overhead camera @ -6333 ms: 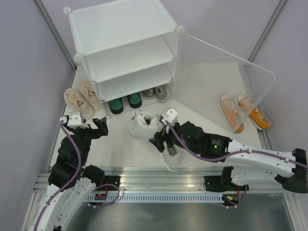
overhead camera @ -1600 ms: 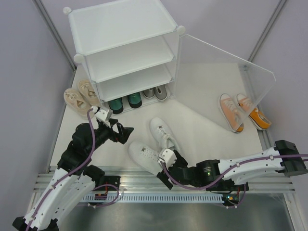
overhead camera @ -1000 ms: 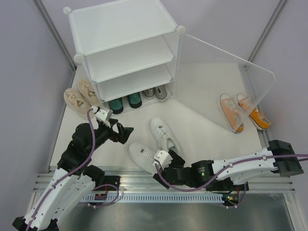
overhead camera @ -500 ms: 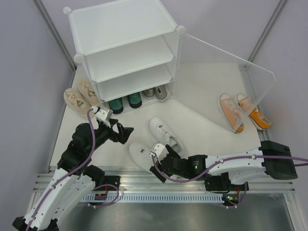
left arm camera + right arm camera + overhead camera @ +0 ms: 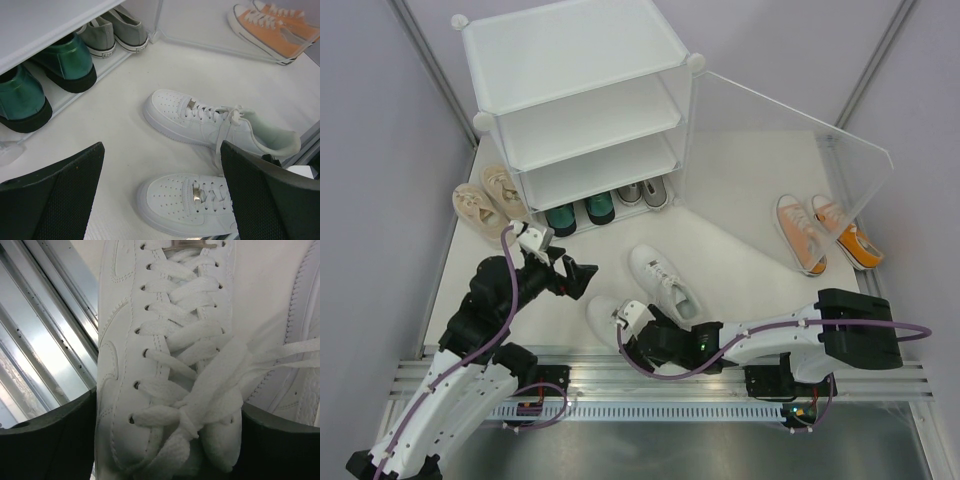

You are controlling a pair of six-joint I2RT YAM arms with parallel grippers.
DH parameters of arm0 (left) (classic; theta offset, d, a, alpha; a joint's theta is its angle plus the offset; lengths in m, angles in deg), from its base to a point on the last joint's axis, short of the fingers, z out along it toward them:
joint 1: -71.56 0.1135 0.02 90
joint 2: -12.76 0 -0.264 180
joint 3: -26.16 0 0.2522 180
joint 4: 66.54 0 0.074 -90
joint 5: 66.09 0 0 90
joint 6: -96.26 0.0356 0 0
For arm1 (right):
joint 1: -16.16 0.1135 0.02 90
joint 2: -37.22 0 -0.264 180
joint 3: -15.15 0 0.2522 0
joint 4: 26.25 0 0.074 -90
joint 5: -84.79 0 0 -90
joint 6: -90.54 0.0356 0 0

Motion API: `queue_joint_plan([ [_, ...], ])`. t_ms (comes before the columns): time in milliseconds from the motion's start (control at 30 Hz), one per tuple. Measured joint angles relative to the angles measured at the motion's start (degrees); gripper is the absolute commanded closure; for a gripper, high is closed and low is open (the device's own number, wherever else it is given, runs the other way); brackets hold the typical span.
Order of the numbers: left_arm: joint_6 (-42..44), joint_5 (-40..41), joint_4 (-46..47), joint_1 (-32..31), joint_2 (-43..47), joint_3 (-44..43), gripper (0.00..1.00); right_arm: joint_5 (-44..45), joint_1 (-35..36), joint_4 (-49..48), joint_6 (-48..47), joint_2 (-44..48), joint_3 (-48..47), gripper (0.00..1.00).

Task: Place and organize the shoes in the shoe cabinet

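Having slid left along the counter's (image 5: 740,200) near edge, the right hand (image 5: 166,446) is now straddling the nearer white sneaker (image 5: 120,340), fingers apart beside its smooth stitched upper and flat woven laces (image 5: 192,335). It appears to be readying a pickup for the translucent plastic shoe cabinet (image 5: 580,100) at the far-left corner. The left hand (image 5: 572,276) is hovering, fingers spread.

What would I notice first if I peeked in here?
Two white shoes lie in the middle, and the right pincer sits astride the nearer one. Behind them stands a tall white cabinet with green shoes on its bottom shelf; an orange pair waits to the right.
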Motion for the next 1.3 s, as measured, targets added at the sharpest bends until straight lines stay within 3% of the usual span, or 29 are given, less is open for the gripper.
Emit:
queue_joint_plan([
  [67,0.00,0.07,-0.09,0.00,0.26,0.00,0.00,-0.15,-0.15,-0.13,-0.07,-0.15,-0.02,0.41],
  [100,0.00,0.20,-0.15,0.00,0.68,0.00,0.00,-0.15,-0.28,-0.13,-0.22,-0.22,-0.07,0.59],
  [233,0.00,3.30,-0.66,-0.04,3.58,0.00,0.00,-0.92,-0.92,0.79,-0.39,-0.72,-0.81,0.83],
  [300,0.00,5.73,-0.83,-0.04,5.57,0.00,0.01,-0.98,-0.92,1.62,-0.35,-0.85,-1.57,0.99],
  [633,-0.02,16.11,-1.16,-0.04,9.94,0.00,0.00,-3.50,-6.10,4.90,-1.68,-2.86,-7.13,0.99],
  [933,-0.46,30.51,-2.67,-0.04,13.33,0.00,0.00,-4.33,-12.15,6.60,-5.05,-2.86,-17.03,0.99],
  [1300,-4.98,49.48,-4.83,-0.04,13.99,-0.02,0.00,-5.40,-21.31,12.61,-7.80,-9.16,-38.97,0.99],
])
